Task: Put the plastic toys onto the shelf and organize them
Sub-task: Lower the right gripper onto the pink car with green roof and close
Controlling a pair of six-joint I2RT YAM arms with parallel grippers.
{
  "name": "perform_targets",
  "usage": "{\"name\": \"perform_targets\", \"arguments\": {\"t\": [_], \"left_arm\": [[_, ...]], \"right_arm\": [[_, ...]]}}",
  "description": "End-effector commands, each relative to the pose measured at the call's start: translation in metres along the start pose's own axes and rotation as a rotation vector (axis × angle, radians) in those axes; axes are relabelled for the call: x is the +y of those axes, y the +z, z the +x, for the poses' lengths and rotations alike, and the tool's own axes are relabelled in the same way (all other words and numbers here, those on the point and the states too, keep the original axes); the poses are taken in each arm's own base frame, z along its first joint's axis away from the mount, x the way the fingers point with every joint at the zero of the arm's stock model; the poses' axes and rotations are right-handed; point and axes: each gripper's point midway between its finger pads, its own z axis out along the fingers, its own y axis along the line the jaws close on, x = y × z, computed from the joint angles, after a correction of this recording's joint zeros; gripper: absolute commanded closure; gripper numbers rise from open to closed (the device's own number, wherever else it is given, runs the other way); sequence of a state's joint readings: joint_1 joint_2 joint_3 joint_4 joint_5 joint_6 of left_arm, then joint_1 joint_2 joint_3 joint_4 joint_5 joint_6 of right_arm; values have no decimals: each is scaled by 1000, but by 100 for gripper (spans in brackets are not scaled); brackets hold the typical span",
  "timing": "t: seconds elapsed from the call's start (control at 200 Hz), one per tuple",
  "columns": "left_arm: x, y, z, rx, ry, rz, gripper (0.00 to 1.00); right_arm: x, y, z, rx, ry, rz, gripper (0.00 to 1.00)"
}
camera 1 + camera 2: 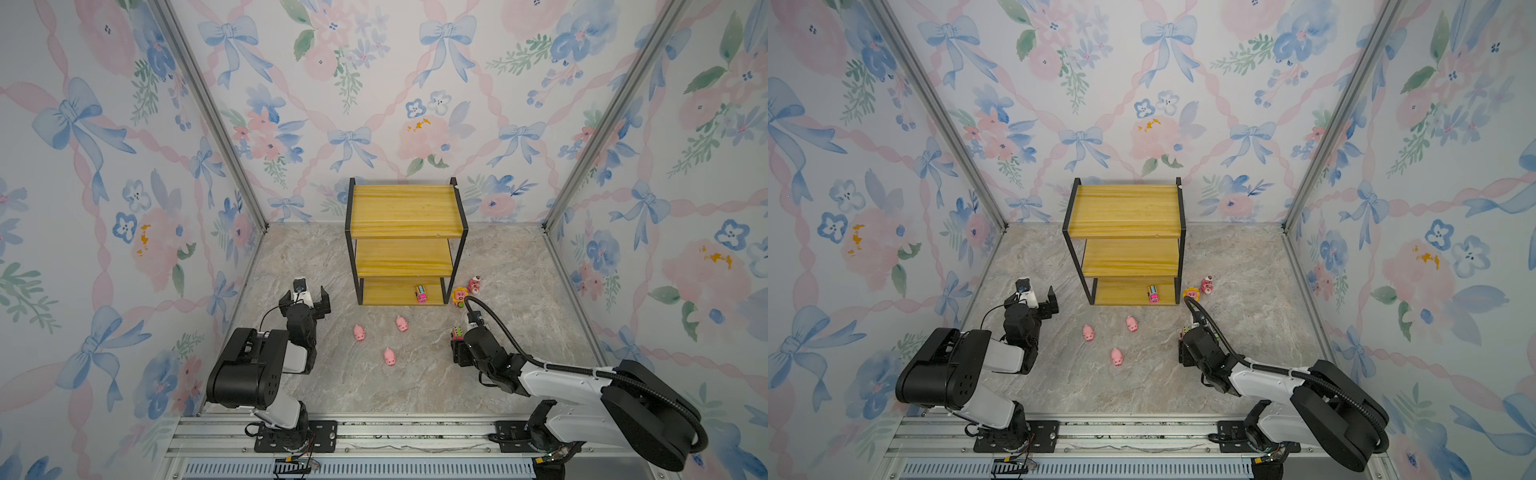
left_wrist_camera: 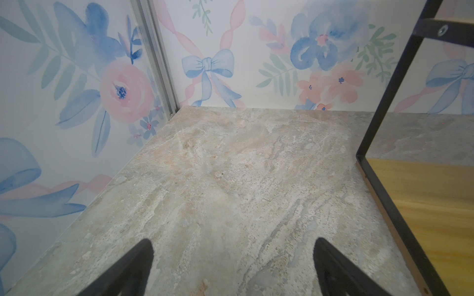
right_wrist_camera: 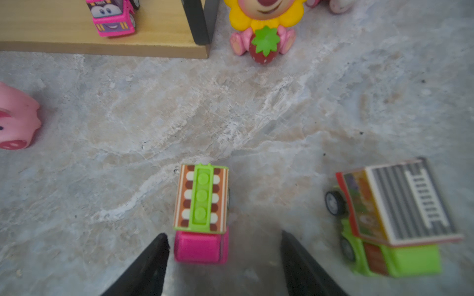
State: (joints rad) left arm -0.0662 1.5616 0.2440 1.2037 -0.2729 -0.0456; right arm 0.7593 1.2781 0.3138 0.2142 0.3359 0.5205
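Although the small three-tier shelf [image 1: 405, 212] of yellow wooden boards in a thin black metal frame already carries one toy, most of your job is left. Only the pink and purple toy car [image 1: 421, 294] stands on its bottom board, near the right front leg. The top board is bare, and so is what shows of the middle one.

Seven toys lie off the shelf. Three small pink plastic pigs [image 1: 389, 356] are scattered on the marble-look tabletop [image 1: 415, 386] in front of the shelf. The pink bear with yellow sunflower petals [image 1: 459, 296] sits just beside the shelf's right front leg, with the other pink bear figurine [image 1: 474, 285] just beyond it. Two toy trucks stand in front of the shelf's right corner: one with a lime green roof and pink cab [image 3: 201, 212], and one lime green with a grey striped roof [image 3: 392, 217].

Your right gripper [image 3: 224, 234] has its jaws apart around the pink cab, not yet clamped, I judge. Your left gripper [image 2: 233, 241] is spread wide over bare tabletop off the shelf's left side, holding nothing.
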Motion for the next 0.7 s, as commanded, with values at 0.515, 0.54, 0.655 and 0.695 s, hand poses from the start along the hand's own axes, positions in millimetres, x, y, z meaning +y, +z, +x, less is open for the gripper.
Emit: {"name": "perform_targets", "arguments": {"t": [0.515,0.54,0.655,0.695], "left_arm": [[-1,-2,1,-1,-2,3,2],[-1,-2,2,0,-1,3,2],[-1,-2,1,-1,-2,3,2],[-1,-2,1,-1,-1,3,2]], "right_arm": [[11,14,-13,-22,-5,-12,41],[10,14,-12,-19,-6,-10,42],[7,13,-9,-17,-4,-4,47],[7,13,-8,-14,-3,-3,48]]}}
